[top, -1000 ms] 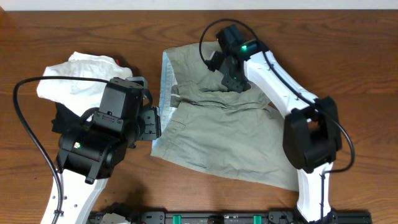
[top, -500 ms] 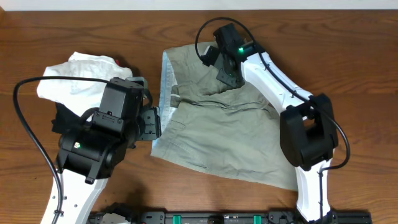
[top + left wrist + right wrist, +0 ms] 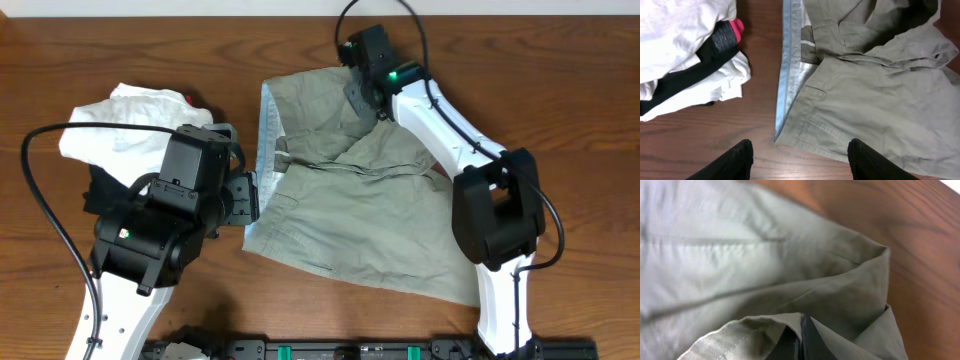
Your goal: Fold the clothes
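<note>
The clothes are khaki grey-green shorts lying spread across the middle of the table, with the pale blue inner waistband along their left edge. My right gripper is at the shorts' far edge, shut on a hemmed fold of khaki cloth. The right wrist view shows that hem pinched between the dark fingertips, with the rest of the shorts below. My left gripper hovers open by the near end of the waistband. Bare wood and part of the shorts lie ahead of its gripper.
A pile of white and black garments with a red bit lies at the left, close to the left arm, and fills the upper left of the left wrist view. The wooden table shows bare to the right of the shorts.
The right gripper has shut on the shorts' cloth and moved toward the far edge of the table, dragging the fold with it. The left arm has not moved.
</note>
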You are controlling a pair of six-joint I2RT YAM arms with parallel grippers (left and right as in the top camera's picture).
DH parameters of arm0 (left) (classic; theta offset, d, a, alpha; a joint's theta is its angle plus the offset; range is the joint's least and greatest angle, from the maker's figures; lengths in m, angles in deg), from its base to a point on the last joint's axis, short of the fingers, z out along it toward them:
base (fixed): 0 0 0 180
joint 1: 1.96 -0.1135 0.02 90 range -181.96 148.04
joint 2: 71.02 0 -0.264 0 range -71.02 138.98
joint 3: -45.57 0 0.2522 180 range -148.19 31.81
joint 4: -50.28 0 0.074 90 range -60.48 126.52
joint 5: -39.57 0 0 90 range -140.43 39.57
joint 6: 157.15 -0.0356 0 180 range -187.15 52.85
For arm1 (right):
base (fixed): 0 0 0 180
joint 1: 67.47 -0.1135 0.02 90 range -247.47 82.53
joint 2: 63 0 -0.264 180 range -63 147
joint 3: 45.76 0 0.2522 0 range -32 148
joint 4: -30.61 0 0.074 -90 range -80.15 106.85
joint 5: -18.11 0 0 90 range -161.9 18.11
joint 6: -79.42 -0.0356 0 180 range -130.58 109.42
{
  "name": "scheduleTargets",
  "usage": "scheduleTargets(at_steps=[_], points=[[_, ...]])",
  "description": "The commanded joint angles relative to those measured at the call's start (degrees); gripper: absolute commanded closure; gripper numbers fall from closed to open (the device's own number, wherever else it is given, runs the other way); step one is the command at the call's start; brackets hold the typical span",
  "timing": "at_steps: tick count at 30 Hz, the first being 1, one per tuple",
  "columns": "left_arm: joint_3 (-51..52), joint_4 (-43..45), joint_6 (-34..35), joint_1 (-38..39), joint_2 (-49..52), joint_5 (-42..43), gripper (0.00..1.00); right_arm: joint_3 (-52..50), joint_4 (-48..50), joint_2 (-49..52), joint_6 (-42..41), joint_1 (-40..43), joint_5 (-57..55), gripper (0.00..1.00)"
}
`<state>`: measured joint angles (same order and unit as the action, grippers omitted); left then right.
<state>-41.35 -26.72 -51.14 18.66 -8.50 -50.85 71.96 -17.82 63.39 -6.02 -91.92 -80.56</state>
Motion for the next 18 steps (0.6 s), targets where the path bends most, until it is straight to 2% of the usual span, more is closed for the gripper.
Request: scheduleTargets(at_steps=[1,5,10,14,16,18], points=[[-0.8,-0.4,-1.0,-0.3,0.0,-0.5,0.37,1.3,1.6,-1.2,-15.3,1.7,-0.5,0.99],[-0.8,-0.4,-1.0,-0.3,0.0,-0.5,0.37,1.3,4.8,-1.2,-23.4,3.0,-0.3,0.99],[-0.8,-0.4,-1.0,-0.3,0.0,-0.5,0.37,1.3,8.7,-1.2,-25.7,3.5,-0.1,0.98],[-0.8,-0.4,-1.0,-0.3,0.0,-0.5,0.37,1.3,11.4,-1.2,-25.7,3.4,-0.1,0.58],[-0.8,-0.4,-1.0,-0.3,0.0,-0.5,0.37,1.3,11.8,-1.2,-23.5,3.4,0.8,0.34],[-0.8,-0.4,-1.0,-0.3,0.0,-0.5,0.37,1.3,11.7,-1.2,-20.3,3.4,2.8,0.33]])
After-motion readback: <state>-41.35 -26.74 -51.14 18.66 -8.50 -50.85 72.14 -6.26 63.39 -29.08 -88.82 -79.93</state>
